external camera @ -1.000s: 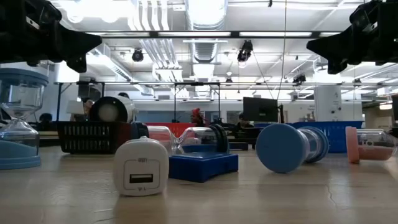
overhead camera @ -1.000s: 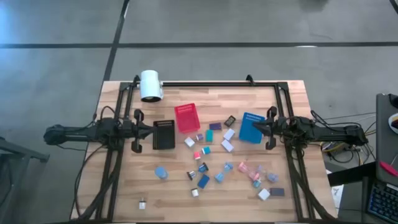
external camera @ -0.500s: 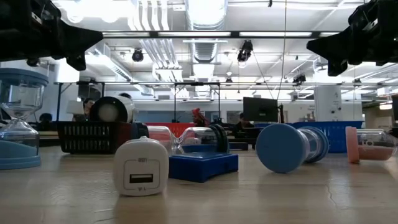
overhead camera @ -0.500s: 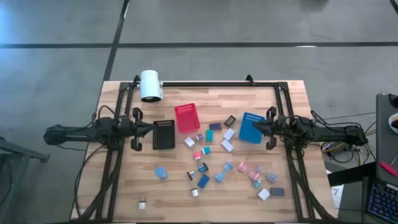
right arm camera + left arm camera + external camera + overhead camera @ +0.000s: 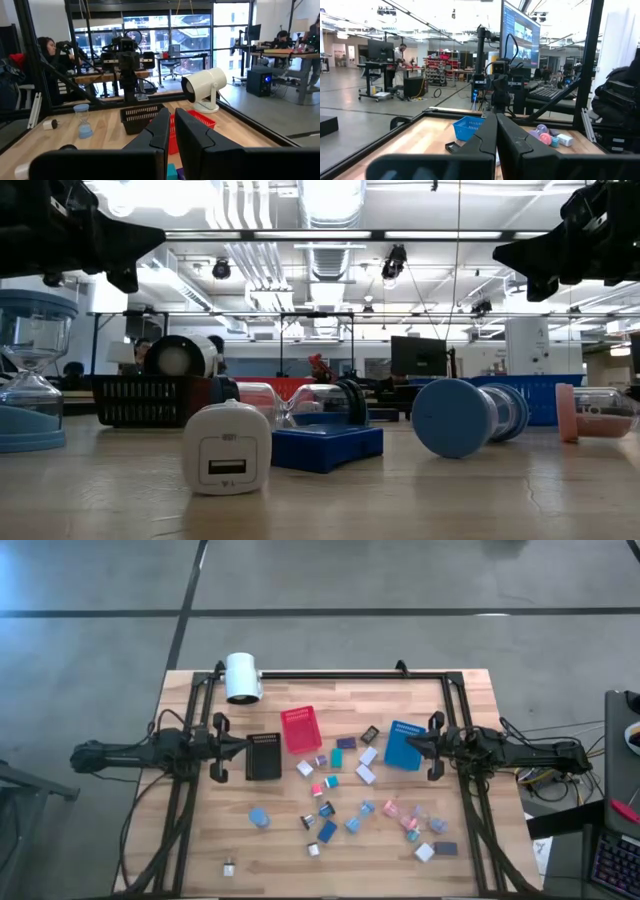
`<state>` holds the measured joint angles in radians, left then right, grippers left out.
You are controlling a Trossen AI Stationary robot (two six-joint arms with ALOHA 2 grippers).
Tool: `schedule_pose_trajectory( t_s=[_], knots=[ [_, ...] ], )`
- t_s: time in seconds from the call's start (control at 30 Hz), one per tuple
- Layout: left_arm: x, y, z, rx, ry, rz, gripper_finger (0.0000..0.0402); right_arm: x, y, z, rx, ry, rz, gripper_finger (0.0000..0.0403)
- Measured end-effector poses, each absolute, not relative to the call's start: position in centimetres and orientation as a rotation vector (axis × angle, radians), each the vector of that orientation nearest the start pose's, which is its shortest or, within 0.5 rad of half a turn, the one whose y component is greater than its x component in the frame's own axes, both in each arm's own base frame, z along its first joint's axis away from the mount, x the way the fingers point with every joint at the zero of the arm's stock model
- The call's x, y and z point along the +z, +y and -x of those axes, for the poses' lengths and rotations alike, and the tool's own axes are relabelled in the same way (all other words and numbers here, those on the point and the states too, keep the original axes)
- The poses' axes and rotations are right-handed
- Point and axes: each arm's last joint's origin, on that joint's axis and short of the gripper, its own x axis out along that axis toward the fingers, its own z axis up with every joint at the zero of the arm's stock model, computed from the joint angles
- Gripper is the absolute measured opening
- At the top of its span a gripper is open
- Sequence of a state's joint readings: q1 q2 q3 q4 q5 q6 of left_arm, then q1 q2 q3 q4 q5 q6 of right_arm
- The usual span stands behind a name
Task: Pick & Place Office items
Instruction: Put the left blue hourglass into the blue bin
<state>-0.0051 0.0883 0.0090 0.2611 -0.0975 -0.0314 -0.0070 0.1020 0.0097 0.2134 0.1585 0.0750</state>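
Observation:
The office items (image 5: 340, 802) lie scattered on the wooden table's middle and near part: small white, pink, blue, teal and dark pieces. A white plug block (image 5: 227, 448) stands on its base nearest the low camera. A blue hourglass (image 5: 30, 370) stands upright at the left. My left gripper (image 5: 240, 747) hovers shut at the table's left, beside the black bin (image 5: 263, 755). My right gripper (image 5: 410, 745) hovers shut at the right, over the blue bin (image 5: 404, 747). Both point level toward the table's middle, well above the items. Nothing sits between either gripper's fingers.
A red bin (image 5: 301, 729) stands between the black and blue bins. A big white cylinder (image 5: 242, 677) stands at the far left corner. A black frame (image 5: 330, 673) runs along the table's far, left and right sides. Bare wood lies at the near left.

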Motion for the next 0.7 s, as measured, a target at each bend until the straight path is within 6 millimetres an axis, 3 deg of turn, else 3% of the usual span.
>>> schedule_pose_trajectory(
  t_s=[0.4, 0.7],
  knots=[
    [18.2, 0.2, -10.2, 0.088, -0.159, 0.072, 0.0009, 18.4, -0.5, -10.2, -0.160, -0.128, -0.119, 0.0027],
    [18.1, 0.2, -10.2, 0.089, -0.151, 0.064, 0.0009, 22.3, -0.8, -10.3, -0.259, 0.115, -0.184, 0.0029]
  ],
)
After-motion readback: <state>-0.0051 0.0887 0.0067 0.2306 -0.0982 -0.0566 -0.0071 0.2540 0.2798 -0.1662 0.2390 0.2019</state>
